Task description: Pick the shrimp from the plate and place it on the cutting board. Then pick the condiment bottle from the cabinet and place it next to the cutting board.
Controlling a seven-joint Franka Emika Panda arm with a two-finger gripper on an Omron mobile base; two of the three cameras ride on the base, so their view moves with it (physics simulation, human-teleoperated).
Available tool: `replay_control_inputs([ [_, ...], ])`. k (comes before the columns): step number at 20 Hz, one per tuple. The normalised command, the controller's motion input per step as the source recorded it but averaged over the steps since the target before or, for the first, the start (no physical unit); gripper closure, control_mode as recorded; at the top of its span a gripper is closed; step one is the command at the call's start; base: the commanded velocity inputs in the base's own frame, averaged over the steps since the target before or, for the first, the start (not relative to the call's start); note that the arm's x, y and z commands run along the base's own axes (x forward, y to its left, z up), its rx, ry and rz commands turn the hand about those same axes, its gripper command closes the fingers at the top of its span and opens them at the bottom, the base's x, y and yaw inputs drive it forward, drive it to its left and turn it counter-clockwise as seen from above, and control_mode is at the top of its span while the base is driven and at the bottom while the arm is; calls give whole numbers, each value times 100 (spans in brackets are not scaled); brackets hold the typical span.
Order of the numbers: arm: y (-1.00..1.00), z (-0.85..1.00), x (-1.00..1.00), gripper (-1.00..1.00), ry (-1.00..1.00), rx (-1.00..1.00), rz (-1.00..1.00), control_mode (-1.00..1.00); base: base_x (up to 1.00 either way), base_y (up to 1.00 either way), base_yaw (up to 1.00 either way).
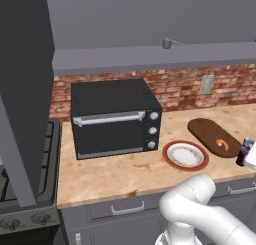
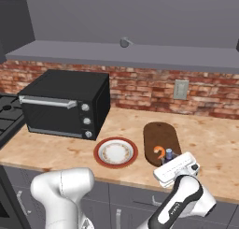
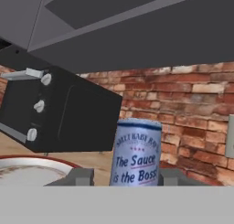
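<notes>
The shrimp [image 1: 222, 144] is seen lying on the cutting board [image 1: 207, 130], toward the board's near end; in the right base view the shrimp [image 2: 159, 153] sits at about 6 o'clock on the board [image 2: 161, 135]. The plate [image 2: 99, 146] is set on the counter [image 2: 56, 148] just beside the board, at its 9 o'clock in the right base view, and nothing is seen on its white centre. In the left base view the plate [image 1: 172, 164] is found at 8 o'clock from the board.

The condiment bottle [image 3: 135, 152] is framed between the two dark fingertips [image 3: 80, 176] in the hand view, its pale label facing the camera. Whether the jaws are pressed against the bottle cannot be told, since the contact is cut off at the bottom of that view. In the right base view the gripper [image 2: 173, 165] is held low at the near end of the board, and the bottle's blue cap [image 2: 169, 153] is seen just above the white hand, just beside the shrimp at its 3 o'clock. In the left base view the bottle [image 1: 245, 148] is seen at the right edge, at 4 o'clock from the board.

A black toaster oven [image 1: 114, 117] stands on the counter at 10 o'clock from the plate. The cabinet [image 2: 116, 52] is mounted above the brick wall [image 2: 140, 90].
</notes>
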Motion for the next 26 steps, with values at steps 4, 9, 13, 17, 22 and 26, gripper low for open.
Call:
replay_control_inputs([
  [4, 1, -7, 0, -100, 0, 0, 0, -100, 0, 0, 0],
  [9, 0, -4, 0, -100, 0, 0, 0, -100, 0, 0, 0],
  [13, 0, 0, -1, -100, 0, 0, 0, -100, 0, 0, 0],
  [17, 2, 0, -10, -100, 0, 0, 0, -100, 0, 0, 0],
  [22, 11, 0, -16, -100, 0, -2, 0, -100, 0, 0, 0],
  [26, 12, 1, -9, -100, 0, -3, 0, -100, 0, 0, 0],
])
